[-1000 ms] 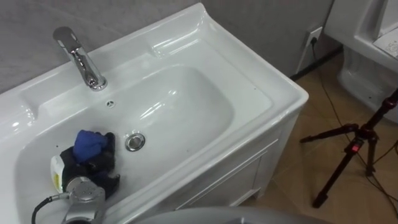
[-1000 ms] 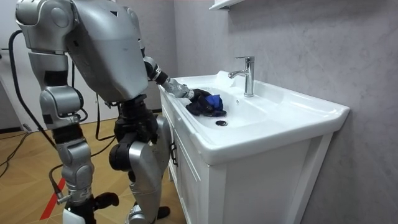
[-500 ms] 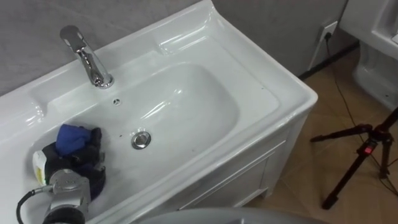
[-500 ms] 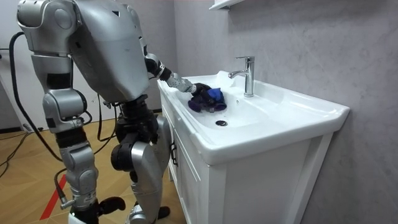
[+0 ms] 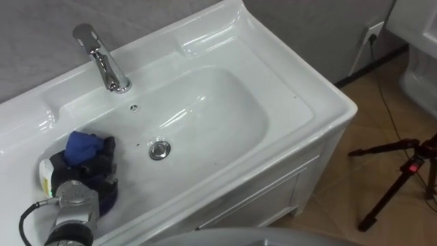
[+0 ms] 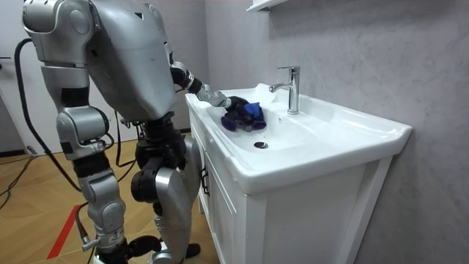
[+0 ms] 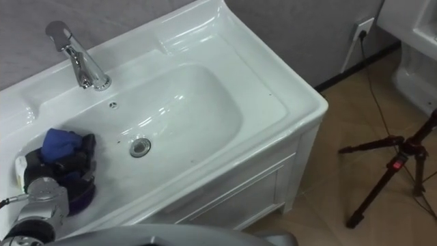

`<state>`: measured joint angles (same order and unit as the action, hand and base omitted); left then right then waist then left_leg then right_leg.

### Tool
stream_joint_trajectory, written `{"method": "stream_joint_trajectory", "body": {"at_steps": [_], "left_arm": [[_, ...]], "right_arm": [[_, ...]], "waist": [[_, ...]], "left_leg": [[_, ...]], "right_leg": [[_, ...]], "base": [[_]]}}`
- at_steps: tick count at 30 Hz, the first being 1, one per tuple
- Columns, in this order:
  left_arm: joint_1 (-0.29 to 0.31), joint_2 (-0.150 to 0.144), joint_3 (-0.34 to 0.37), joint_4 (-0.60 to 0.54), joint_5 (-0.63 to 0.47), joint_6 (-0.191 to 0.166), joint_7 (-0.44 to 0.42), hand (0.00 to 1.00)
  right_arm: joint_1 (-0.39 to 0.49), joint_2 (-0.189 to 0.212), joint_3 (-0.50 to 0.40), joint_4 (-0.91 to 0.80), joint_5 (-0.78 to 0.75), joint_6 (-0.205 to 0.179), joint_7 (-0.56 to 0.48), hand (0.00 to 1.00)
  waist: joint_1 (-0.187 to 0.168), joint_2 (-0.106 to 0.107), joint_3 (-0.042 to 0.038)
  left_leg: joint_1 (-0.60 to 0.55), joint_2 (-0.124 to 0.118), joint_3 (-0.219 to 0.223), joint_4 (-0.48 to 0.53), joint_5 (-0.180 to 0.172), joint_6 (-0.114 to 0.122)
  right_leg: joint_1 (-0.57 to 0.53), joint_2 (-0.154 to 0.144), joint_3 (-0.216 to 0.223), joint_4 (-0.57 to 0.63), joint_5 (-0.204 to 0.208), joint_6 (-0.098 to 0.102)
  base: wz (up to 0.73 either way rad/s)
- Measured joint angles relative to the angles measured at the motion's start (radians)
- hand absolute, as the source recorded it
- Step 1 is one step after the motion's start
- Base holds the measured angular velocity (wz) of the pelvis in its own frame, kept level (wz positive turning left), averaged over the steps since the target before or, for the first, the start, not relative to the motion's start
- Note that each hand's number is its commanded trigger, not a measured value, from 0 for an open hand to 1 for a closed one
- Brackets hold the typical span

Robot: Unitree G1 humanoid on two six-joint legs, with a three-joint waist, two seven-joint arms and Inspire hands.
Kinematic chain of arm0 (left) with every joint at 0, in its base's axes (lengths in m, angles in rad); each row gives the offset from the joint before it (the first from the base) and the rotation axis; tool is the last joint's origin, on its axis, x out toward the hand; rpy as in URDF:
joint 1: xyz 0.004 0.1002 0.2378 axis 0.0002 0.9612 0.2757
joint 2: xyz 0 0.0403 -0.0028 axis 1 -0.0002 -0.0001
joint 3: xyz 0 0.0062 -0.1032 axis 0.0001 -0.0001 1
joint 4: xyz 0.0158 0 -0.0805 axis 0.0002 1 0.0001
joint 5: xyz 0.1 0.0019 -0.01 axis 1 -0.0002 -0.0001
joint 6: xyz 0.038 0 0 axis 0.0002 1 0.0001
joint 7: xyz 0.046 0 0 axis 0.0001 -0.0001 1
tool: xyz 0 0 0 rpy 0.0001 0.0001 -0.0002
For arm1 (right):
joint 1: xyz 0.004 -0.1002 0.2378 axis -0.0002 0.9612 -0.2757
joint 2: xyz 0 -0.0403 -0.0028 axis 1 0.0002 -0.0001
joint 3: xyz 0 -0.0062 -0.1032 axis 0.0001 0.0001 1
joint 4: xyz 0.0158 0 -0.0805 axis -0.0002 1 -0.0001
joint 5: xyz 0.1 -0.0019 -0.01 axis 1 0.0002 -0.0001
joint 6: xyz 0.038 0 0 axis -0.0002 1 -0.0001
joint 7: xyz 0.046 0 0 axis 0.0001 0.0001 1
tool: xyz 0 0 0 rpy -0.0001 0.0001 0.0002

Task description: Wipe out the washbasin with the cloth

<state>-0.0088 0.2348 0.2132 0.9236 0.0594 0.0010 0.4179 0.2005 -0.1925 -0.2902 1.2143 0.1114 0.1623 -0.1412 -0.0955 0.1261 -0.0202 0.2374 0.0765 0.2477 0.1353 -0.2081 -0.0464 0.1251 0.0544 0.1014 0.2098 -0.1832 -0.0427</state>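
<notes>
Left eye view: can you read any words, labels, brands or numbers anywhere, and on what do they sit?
No text is legible.
The pale tag behind the robot hand, which holds the blue cloth, is too small to read.
The faucet, basin and wall socket show no print.

Left hand [image 5: 99,176] fingers curled round blue cloth [image 5: 82,145], at basin [image 5: 218,116] left side, beside drain [image 5: 159,149].
</notes>
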Motion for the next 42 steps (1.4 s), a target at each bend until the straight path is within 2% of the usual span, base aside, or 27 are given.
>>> {"method": "stream_joint_trajectory", "body": {"at_steps": [7, 16, 24, 26, 29, 32, 34, 36, 37, 38, 39, 40, 42], "left_arm": [[0.001, 0.001, 0.000, -0.013, 0.023, 0.002, 0.000, 1.00], [0.007, 0.001, 0.002, -0.076, 0.043, 0.026, 0.000, 1.00], [0.009, 0.004, 0.021, -0.155, 0.075, 0.031, 0.001, 1.00], [0.019, 0.012, 0.029, -0.184, 0.075, 0.039, 0.001, 1.00], [0.026, 0.023, 0.029, -0.235, 0.072, 0.086, -0.002, 1.00], [0.057, 0.037, 0.071, -0.331, 0.072, 0.115, -0.019, 1.00], [0.061, 0.067, 0.137, -0.363, 0.067, 0.145, -0.012, 1.00], [0.062, 0.151, 0.213, -0.363, 0.063, 0.175, 0.015, 1.00], [0.061, 0.171, 0.229, -0.364, 0.063, 0.177, 0.025, 1.00], [0.060, 0.205, 0.251, -0.368, 0.067, 0.177, 0.051, 1.00], [0.060, 0.222, 0.278, -0.384, 0.069, 0.177, 0.073, 1.00], [0.061, 0.223, 0.294, -0.393, 0.074, 0.177, 0.082, 1.00], [0.075, 0.218, 0.295, -0.449, 0.122, 0.177, 0.103, 1.00]], "right_arm": [[0.023, -0.001, -0.005, 0.031, 0.001, 0.003, -0.001, 0.00], [0.026, 0.000, -0.008, 0.005, 0.002, 0.013, -0.004, 0.00], [0.024, 0.001, -0.039, -0.020, 0.001, 0.013, -0.033, 0.00], [0.023, -0.001, -0.046, -0.020, 0.001, 0.013, -0.048, 0.00], [0.020, -0.003, -0.049, -0.017, 0.001, 0.016, -0.053, 0.00], [0.023, -0.003, -0.064, -0.013, -0.014, 0.037, -0.053, 0.00], [0.032, -0.004, -0.068, -0.013, -0.024, 0.042, -0.055, 0.00], [0.037, -0.002, -0.061, -0.013, -0.027, 0.043, -0.057, 0.00], [0.037, -0.003, -0.056, -0.014, -0.028, 0.043, -0.057, 0.00], [0.030, -0.006, -0.044, -0.013, -0.030, 0.037, -0.055, 0.00], [0.019, -0.010, -0.036, -0.012, -0.031, 0.026, -0.050, 0.00], [0.018, -0.013, -0.034, -0.011, -0.031, 0.019, -0.047, 0.00], [-0.002, -0.022, 0.000, -0.013, -0.034, -0.013, -0.030, 0.00]], "waist": [[0.003, -0.002, 0.0003], [0.023, -0.011, 0.0007], [0.070, 0.001, -0.0015], [0.076, 0.009, -0.0023], [0.076, 0.014, -0.0065], [0.084, 0.014, -0.0091], [0.105, 0.012, -0.0099], [0.115, 0.007, -0.0068], [0.117, 0.006, -0.0055], [0.125, 0.001, 0.0034], [0.134, -0.002, 0.0131], [0.135, 0.004, 0.0136], [0.128, 0.003, 0.0182]], "left_leg": [[-0.005, 0.000, -0.007, 0.000, 0.000, 0.000], [-0.018, 0.000, -0.018, 0.001, 0.000, 0.000], [-0.017, 0.000, -0.035, 0.002, 0.001, -0.002], [-0.018, 0.000, -0.036, 0.000, 0.002, -0.002], [-0.032, 0.000, -0.047, 0.002, 0.003, -0.003], [-0.041, 0.000, -0.062, 0.003, 0.006, -0.007], [-0.048, 0.001, -0.066, 0.003, 0.007, -0.009], [-0.061, 0.000, -0.097, 0.013, 0.007, -0.009], [-0.062, -0.001, -0.102, 0.015, 0.007, -0.009], [-0.061, -0.002, -0.114, 0.017, 0.007, -0.009], [-0.062, -0.006, -0.121, 0.020, 0.007, -0.009], [-0.065, -0.007, -0.125, 0.022, 0.007, -0.009], [-0.073, -0.020, -0.161, 0.032, 0.009, -0.005]], "right_leg": [[-0.005, 0.000, -0.006, -0.001, -0.001, -0.001], [-0.007, -0.002, -0.016, -0.006, -0.001, -0.002], [-0.006, -0.002, -0.025, -0.007, -0.002, -0.004], [-0.007, -0.002, -0.026, -0.006, -0.003, -0.005], [-0.009, -0.003, -0.037, -0.007, -0.005, -0.007], [-0.015, -0.004, -0.049, -0.004, -0.009, -0.012], [-0.020, -0.003, -0.055, -0.004, -0.010, -0.014], [-0.018, -0.008, -0.087, -0.006, -0.011, -0.015], [-0.016, -0.010, -0.090, -0.007, -0.011, -0.015], [-0.006, -0.017, -0.102, -0.009, -0.011, -0.016], [-0.002, -0.019, -0.112, -0.016, -0.012, -0.014], [0.002, -0.018, -0.118, -0.022, -0.013, -0.013], [0.019, -0.034, -0.153, -0.031, -0.018, -0.005]], "base": [[0.02], [0.03], [0.03], [0.02], [0.07], [0.10], [0.15], [0.38], [0.36], [0.30], [0.30], [0.35], [0.46]]}}
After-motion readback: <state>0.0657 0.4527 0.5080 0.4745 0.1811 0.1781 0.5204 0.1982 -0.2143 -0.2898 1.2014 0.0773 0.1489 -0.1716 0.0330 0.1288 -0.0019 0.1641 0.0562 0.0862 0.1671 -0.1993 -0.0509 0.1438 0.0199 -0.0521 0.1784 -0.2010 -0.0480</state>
